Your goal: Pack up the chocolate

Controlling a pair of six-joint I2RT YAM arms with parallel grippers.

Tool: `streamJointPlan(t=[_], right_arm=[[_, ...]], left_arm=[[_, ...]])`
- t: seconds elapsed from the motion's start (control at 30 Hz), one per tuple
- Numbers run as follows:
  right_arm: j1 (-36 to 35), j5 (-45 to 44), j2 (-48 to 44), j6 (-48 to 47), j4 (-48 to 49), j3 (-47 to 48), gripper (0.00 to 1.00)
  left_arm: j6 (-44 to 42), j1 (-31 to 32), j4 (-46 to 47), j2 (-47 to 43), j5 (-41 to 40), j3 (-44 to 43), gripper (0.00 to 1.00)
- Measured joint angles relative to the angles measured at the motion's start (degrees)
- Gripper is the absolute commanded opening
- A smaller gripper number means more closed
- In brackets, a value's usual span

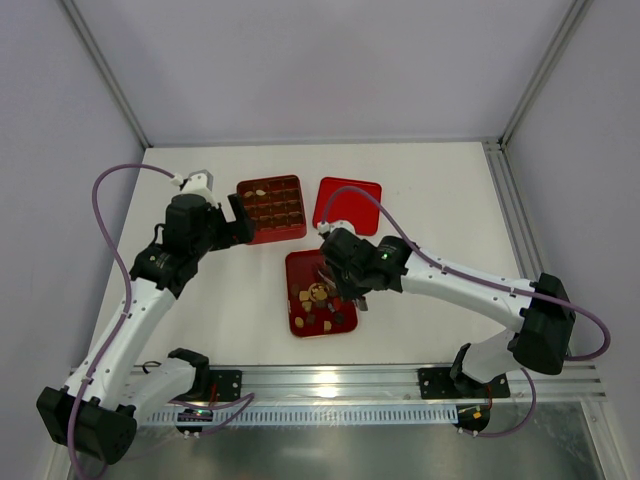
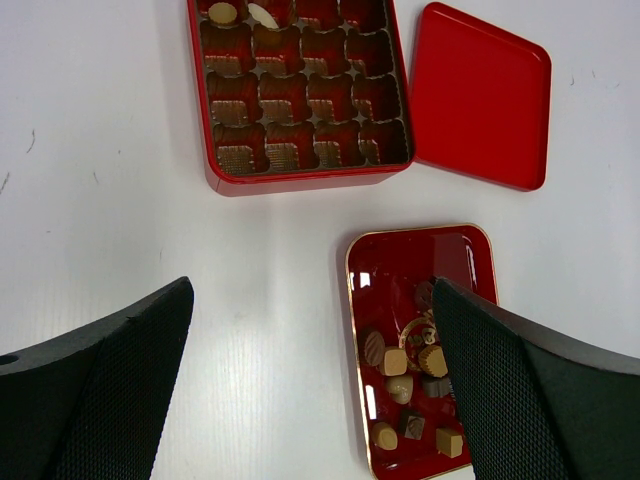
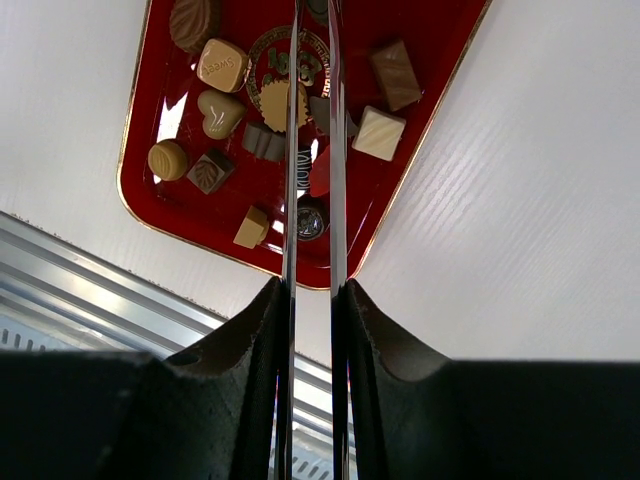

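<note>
- Rail (image 1: 330,378) at the near table edge carries both arm bases.
- Right gripper (image 3: 313,30): thin blades nearly together with a narrow gap between them, low over the tray (image 3: 445,35). Whether a piece is nipped cannot be told.
- Tray: red with a gold rim, just beyond the rail. Loose chocolate (image 3: 222,65) lies in it, a dozen or so pieces in dark, tan and cream, mostly in its near half.
- Writing: one tan square piece bears embossed lettering, and a gold emblem is printed on the tray floor. Neither is legible.
- Left gripper (image 2: 312,300): jaws wide apart, nothing held, above bare table (image 2: 100,150) left of the tray.
- Box (image 2: 300,180): red, beyond the tray, with a grid of cells. Two light pieces sit in neighbouring cells at the left of its far row.
- Lid (image 2: 480,100): flat on the table, just right of the box.
</note>
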State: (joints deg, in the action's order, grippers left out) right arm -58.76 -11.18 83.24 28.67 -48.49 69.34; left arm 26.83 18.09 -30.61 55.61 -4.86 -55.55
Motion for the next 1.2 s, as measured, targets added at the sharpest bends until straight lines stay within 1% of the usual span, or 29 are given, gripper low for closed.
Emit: streamJointPlan(t=[0.47,0.7,0.9,1.2], right_arm=[[1.6,0.7,0.0,-0.4,0.3,2.7,0.26],[4.1,1.9,1.8,-2.0,0.9,8.3,0.26],[8.0,2.8,6.5,-3.5,3.8,14.9,0.26],[14.0,4.2,20.0,-6.1,13.0,26.4,0.26]], left_arm=[[0.0,0.0,0.0,0.0,0.0,0.0,1.00],[0.0,-0.1,0.0,0.0,0.0,0.0,1.00],[0.0,-0.1,0.0,0.0,0.0,0.0,1.00],[0.1,-0.1,0.0,0.0,0.0,0.0,1.00]])
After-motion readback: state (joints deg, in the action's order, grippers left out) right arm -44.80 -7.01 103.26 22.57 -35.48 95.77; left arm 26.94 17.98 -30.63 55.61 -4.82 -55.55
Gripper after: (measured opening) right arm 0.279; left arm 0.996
